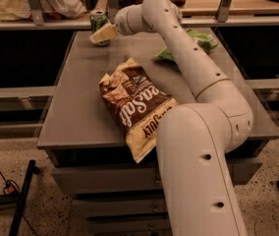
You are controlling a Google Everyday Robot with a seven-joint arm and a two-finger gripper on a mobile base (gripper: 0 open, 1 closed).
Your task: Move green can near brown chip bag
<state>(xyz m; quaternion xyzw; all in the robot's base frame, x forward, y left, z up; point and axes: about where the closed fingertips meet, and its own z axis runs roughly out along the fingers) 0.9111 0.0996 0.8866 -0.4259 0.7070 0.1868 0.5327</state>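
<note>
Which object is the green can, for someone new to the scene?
On the grey table, look past the brown chip bag to the far left corner. The green can stands there, just behind the gripper. It is small, upright and silver-topped; the other green thing is a flat bag at far right.

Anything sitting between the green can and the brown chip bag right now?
In the camera view, only the gripper, just in front of the green can; past it, bare table top down to the brown chip bag.
</note>
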